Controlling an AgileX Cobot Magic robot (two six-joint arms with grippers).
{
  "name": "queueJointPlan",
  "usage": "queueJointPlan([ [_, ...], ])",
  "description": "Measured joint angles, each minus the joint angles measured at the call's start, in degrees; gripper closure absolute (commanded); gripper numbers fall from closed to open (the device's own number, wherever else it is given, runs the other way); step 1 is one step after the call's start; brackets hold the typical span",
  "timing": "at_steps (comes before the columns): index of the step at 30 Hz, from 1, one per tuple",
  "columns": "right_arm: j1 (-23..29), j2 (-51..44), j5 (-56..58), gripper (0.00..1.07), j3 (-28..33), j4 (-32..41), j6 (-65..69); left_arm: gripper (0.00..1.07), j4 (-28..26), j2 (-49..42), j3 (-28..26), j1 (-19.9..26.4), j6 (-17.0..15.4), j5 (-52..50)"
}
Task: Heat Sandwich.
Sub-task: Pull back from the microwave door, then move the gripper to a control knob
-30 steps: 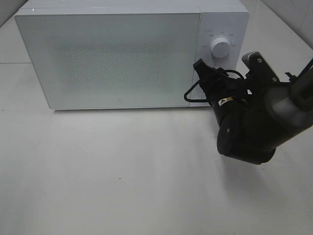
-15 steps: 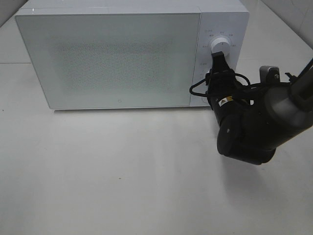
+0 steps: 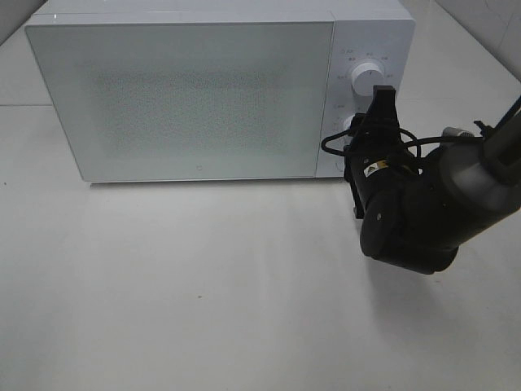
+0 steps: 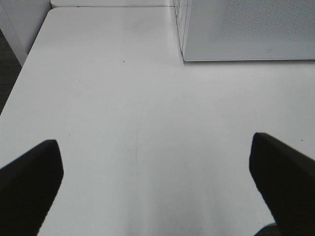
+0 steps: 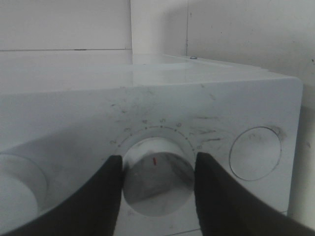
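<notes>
Soft, even light falls from above in the high view, leaving the white surface (image 3: 203,293) pale grey and low in contrast. A thin shadow runs along the base of the white box-shaped microwave oven (image 3: 187,90), and a fainter shadow spreads beside the black right arm (image 3: 423,212). The oven door (image 3: 187,98) shows speckled grain. In the left wrist view the surface is nearly washed out, and the 2 dark fingers of the left tool (image 4: 155,145) are blurred. The right wrist view is dim and grey: the right tool (image 5: 157,158) is out of focus and shades the round white dial (image 5: 157,184).
</notes>
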Motion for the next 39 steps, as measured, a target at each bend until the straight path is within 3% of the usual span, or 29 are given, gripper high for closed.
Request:
queueJointPlan([
  [13,0.0,0.0,0.2,0.94,-0.1,0.3,11.4,0.09,0.0,0.0,0.0,0.0,0.0,0.0],
  [31,0.0,0.0,0.3,0.88,-0.1,0.4,11.6,0.09,0.0,0.0,0.0,0.0,0.0,0.0],
  [39,0.0,0.0,0.3,0.71,-0.1,0.4,11.5,0.09,0.0,0.0,0.0,0.0,0.0,0.0],
])
